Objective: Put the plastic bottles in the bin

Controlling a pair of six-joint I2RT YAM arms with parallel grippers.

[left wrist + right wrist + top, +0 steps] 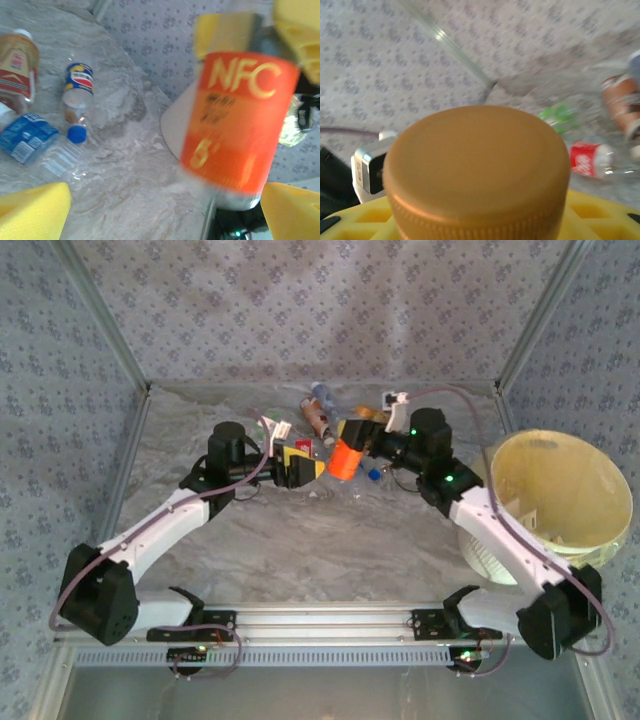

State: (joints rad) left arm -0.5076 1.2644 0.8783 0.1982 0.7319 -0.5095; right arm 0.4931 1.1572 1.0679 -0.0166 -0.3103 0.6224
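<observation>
Orange bottle (477,170) clamped in right end effector (354,440), left end effector (300,468) wide open just beside it, bin (560,436) at right

Soft daylight, close orange bottle (239,122) blurred

Overhead rear view, wrist cameras near orange bottle (240,125)

Left gripper (298,466) jaws wide apart; right gripper (350,448) jaws clamped.
</observation>
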